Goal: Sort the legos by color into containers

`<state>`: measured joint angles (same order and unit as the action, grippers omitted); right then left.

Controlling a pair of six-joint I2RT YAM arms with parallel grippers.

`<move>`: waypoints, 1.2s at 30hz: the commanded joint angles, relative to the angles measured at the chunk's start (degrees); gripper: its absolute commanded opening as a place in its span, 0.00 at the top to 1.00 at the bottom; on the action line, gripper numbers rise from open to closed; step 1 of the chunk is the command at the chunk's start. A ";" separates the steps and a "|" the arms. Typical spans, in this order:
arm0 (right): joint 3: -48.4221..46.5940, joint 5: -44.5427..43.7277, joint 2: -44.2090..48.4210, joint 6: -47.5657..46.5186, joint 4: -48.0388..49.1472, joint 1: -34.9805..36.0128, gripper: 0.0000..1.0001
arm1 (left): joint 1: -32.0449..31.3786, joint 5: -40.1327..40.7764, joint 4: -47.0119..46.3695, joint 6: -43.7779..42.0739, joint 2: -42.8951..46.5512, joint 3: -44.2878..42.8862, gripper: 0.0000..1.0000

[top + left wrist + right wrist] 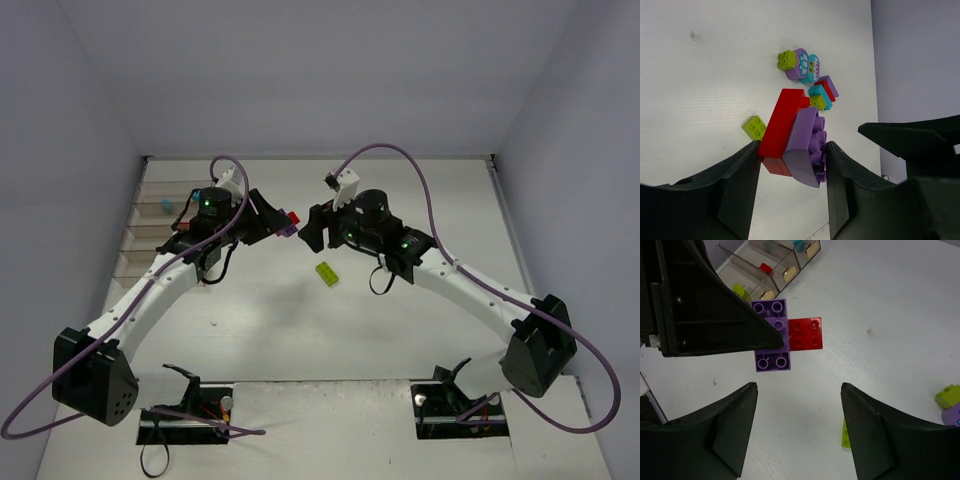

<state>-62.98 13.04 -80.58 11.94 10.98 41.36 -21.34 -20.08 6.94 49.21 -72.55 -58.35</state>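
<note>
**Pulling the stuck bricks apart in mid-air**

The left gripper [791, 150] is clenched on a pair [288, 222] of stuck-together legos, a red brick [782, 127] and a purple brick [805, 140]. It holds them off the tabletop, over its middle and toward the far edge. One finger presses the red side and the other the purple studs. The right gripper [799, 390] faces the pair from just beside it. Its jaws stand apart with nothing between them.

In my judgement the step in hand is splitting the pair so each colour can go to its own bin.

- From the right wrist view, the red brick sticks out clear of the left finger, while that finger partly hides the purple one. Red looks like the piece to take.
- Centre the right jaws on the red brick alone and close on its flat sides, well clear of the left finger.
- Peel by tilting away rather than pulling straight, since a straight pull may drag both bricks out of the left grip.
- Keep the left grip firm, because a slip would drop the pair among the loose bricks [810, 80] below.

The containers [150, 230] stand along the left edge near the far corner. One holds a red piece [765, 267] and another a cyan one [167, 205]. A green brick [326, 272] lies loose near the middle of the tabletop.
</note>
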 commanded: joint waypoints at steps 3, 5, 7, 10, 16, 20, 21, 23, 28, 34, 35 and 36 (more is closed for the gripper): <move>-3.55 1.73 -0.90 0.80 6.07 0.91 0.36 | -0.63 -0.14 -4.92 1.85 1.54 -1.59 1.00; -3.73 1.55 -1.51 0.97 6.42 1.00 0.36 | -0.98 0.30 -4.92 2.12 1.71 -1.77 1.00; -4.25 1.64 -1.86 1.06 6.42 1.00 0.36 | -1.16 0.56 -4.83 2.38 1.89 -1.77 1.00; -4.87 1.81 -2.65 0.98 6.51 1.17 0.36 | -1.42 0.65 -5.09 3.08 1.98 -1.68 1.00; -5.40 1.73 -3.71 1.06 6.86 1.88 0.36 | -2.21 1.09 -4.92 3.61 2.24 -1.77 1.00; -5.57 1.64 -4.24 0.98 7.30 2.14 0.39 | -2.39 1.27 -4.83 3.96 2.42 -1.77 1.00; -5.66 1.64 -4.33 0.98 7.30 2.23 0.40 | -2.56 1.27 -4.66 3.96 2.50 -1.86 1.00; -5.92 1.64 -4.59 0.97 7.39 2.32 0.42 | -2.56 1.36 -4.48 3.96 2.68 -1.77 1.00; -5.93 1.20 -4.77 0.89 7.47 2.76 0.47 | -2.65 1.44 -4.57 4.14 2.68 -2.12 1.00; -5.93 1.11 -4.77 0.97 7.65 3.28 0.52 | -2.92 1.53 -4.48 4.23 2.42 -1.95 1.00; -5.93 1.20 -4.85 0.98 7.65 3.46 0.52 | -2.91 1.53 -4.48 4.31 2.42 -2.03 1.00; -5.93 1.11 -4.85 0.98 7.65 3.46 0.52 | -3.00 1.44 -4.57 4.31 2.42 -2.12 1.00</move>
<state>-65.93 13.98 -85.30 12.80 13.52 44.25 -23.97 -18.98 6.35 52.82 -71.99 -58.35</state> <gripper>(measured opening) 0.481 0.433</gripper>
